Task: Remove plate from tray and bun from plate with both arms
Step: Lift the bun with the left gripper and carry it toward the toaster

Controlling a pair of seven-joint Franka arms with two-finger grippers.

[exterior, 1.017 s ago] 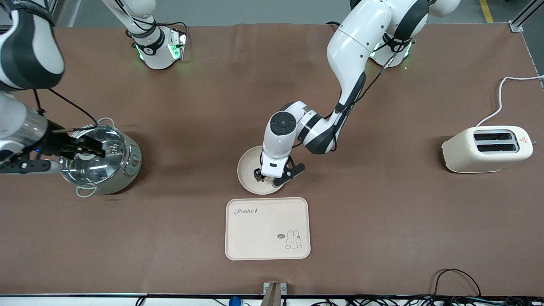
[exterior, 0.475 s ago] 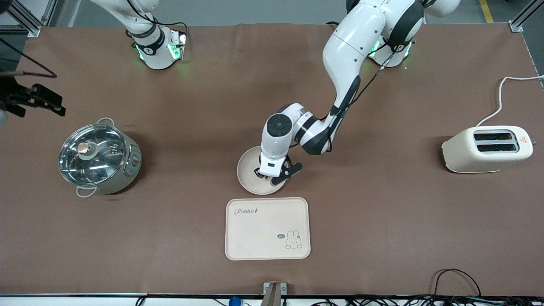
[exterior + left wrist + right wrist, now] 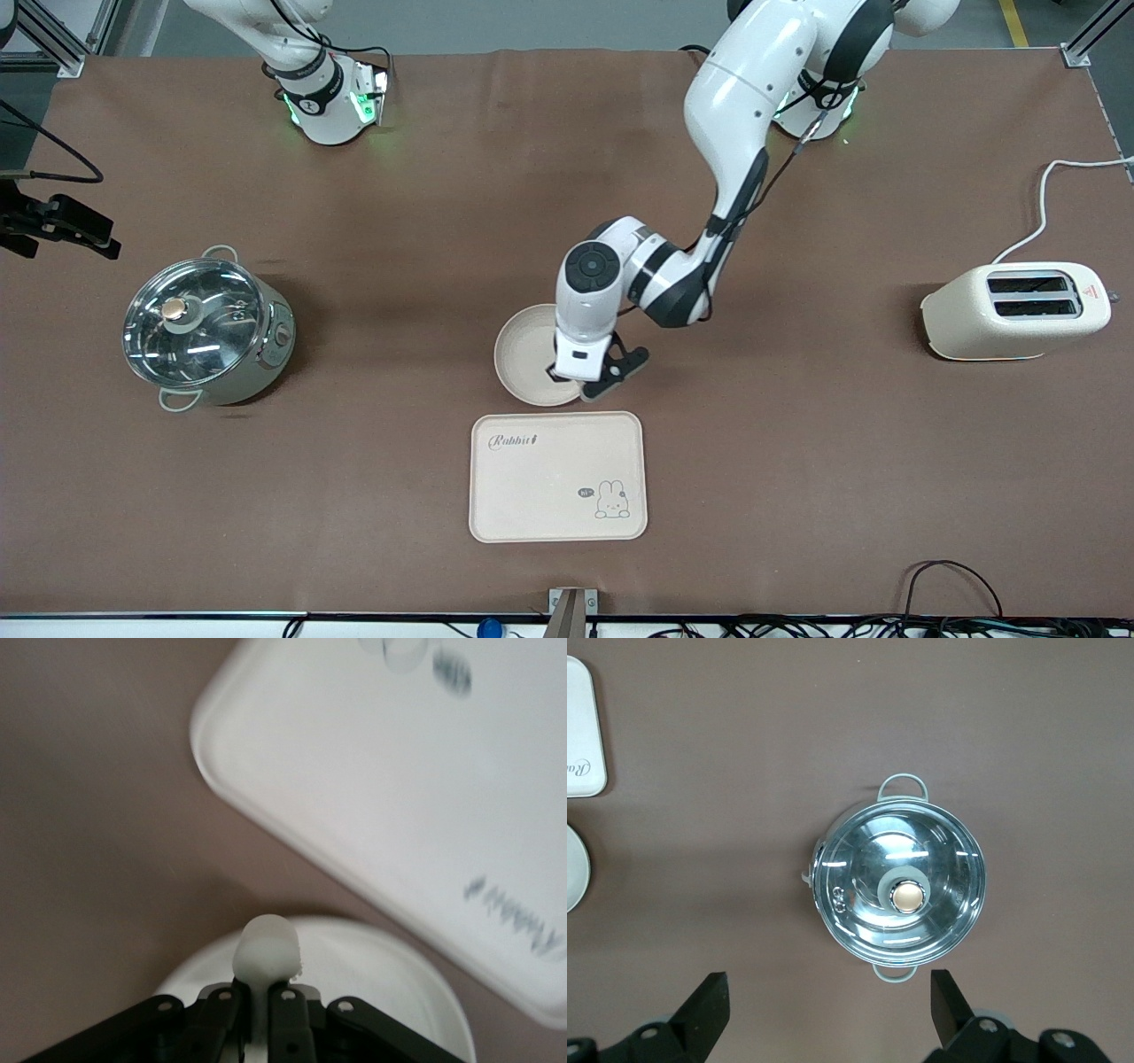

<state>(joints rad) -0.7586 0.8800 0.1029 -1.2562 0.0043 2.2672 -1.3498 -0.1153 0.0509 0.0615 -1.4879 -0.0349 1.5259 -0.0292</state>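
Note:
The round cream plate [image 3: 524, 353] lies on the brown table, just farther from the front camera than the rabbit tray [image 3: 556, 476]. My left gripper [image 3: 571, 376] hangs over the plate's rim on the tray side. In the left wrist view it [image 3: 260, 994] is shut on the small pale bun [image 3: 266, 948], held over the plate [image 3: 399, 979]. In the front view the hand hides the bun. My right gripper [image 3: 60, 229] is open and empty, high over the table edge at the right arm's end; the right wrist view [image 3: 828, 1001] shows it above bare table beside the pot.
A steel pot with a glass lid [image 3: 205, 330] stands toward the right arm's end, also in the right wrist view [image 3: 899, 888]. A cream toaster [image 3: 1014, 310] with a white cord stands toward the left arm's end. The tray also shows in the left wrist view [image 3: 399, 771].
My right gripper has left the pot lid and pulled away toward the table's edge. My left gripper has shifted slightly over the plate toward the left arm's end, the bun now in it.

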